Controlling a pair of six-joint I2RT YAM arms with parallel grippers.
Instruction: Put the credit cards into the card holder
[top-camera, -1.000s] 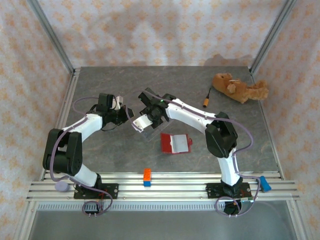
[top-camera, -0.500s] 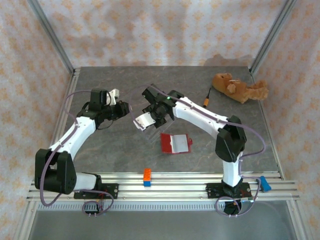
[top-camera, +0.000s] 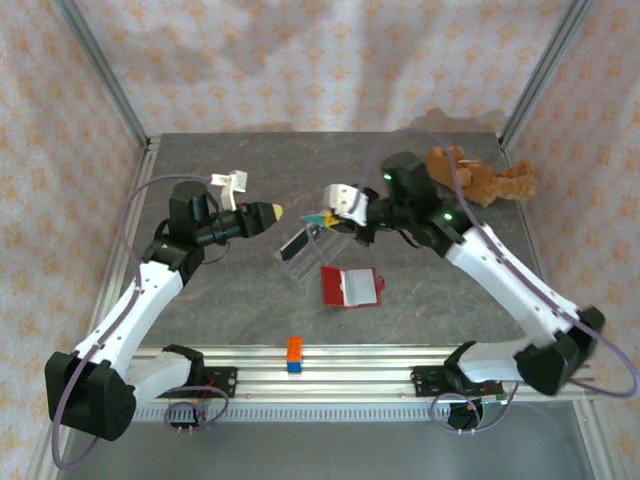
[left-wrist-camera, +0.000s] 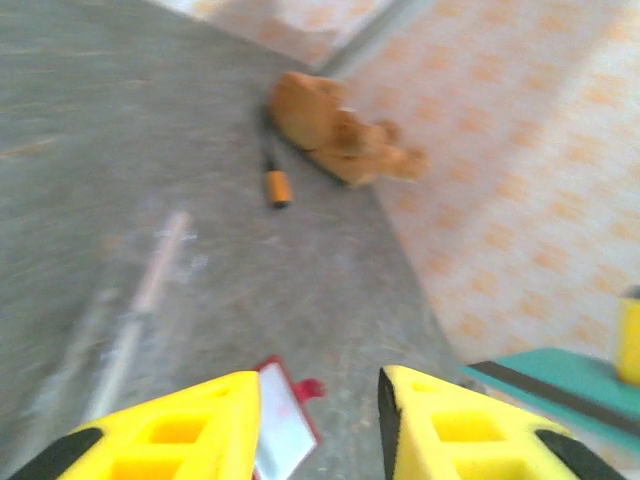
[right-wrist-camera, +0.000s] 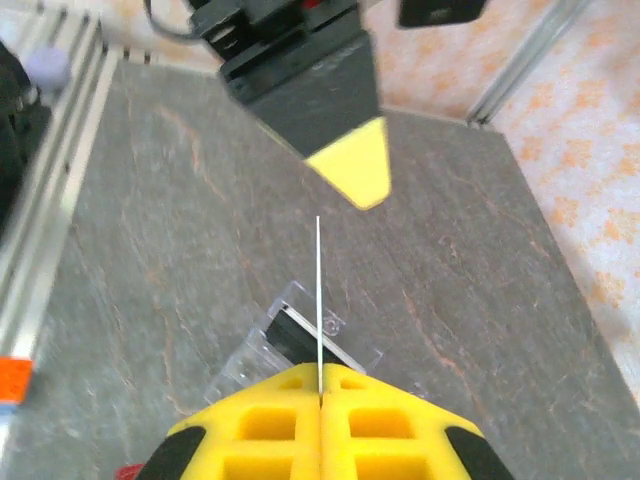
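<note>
Teal plastic is showing between the jaws of the right gripper (top-camera: 325, 217), which are closed flat on 1 credit card (left-wrist-camera: 545, 385). In the right wrist view that card is standing edge-on, a thin pale line rising straight out of the shut tips. It is hanging above the clear tray (top-camera: 300, 247), where a dark card (right-wrist-camera: 296, 336) seems to be lying.

The card holder (top-camera: 352, 286) is lying open on the table (top-camera: 230, 310), pale inside up. It is sitting towards the near edge from the held card and a little to the robot's right — its long axis running left to right. The right arm is the nearer of the 2, so I judge the carry to be its job.

The left gripper (top-camera: 268, 212) is hovering near, facing the right one, its jaws apart and gripping nothing. Compared with 1 second ago, both grippers are sitting higher and further from the tray, the card is lifted clear, and the holder is lying where it was.
</note>
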